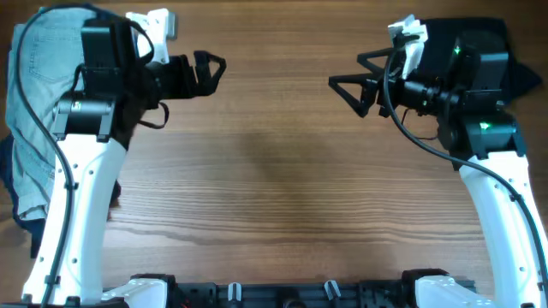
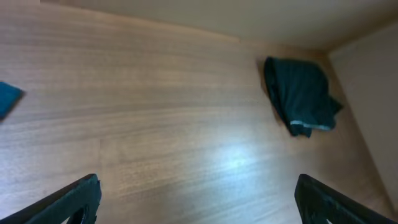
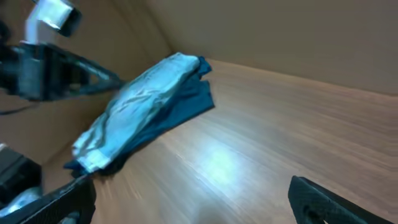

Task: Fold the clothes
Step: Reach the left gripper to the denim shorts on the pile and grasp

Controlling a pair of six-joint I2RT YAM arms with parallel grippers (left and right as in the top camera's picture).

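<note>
Light-wash denim shorts (image 1: 34,111) lie in a pile at the table's left edge, on top of a dark navy garment (image 1: 10,175). They also show in the right wrist view (image 3: 140,102) with the navy garment (image 3: 177,112) under them. A black garment (image 1: 479,38) lies at the far right corner, partly hidden by the right arm; it also shows in the left wrist view (image 2: 301,93). My left gripper (image 1: 208,71) is open and empty above bare table, right of the pile. My right gripper (image 1: 355,79) is open and empty, left of the black garment.
The wooden table (image 1: 274,180) spans the view. Both arm bases stand at the front edge (image 1: 274,291). A wall rises behind the table in the wrist views (image 3: 280,37).
</note>
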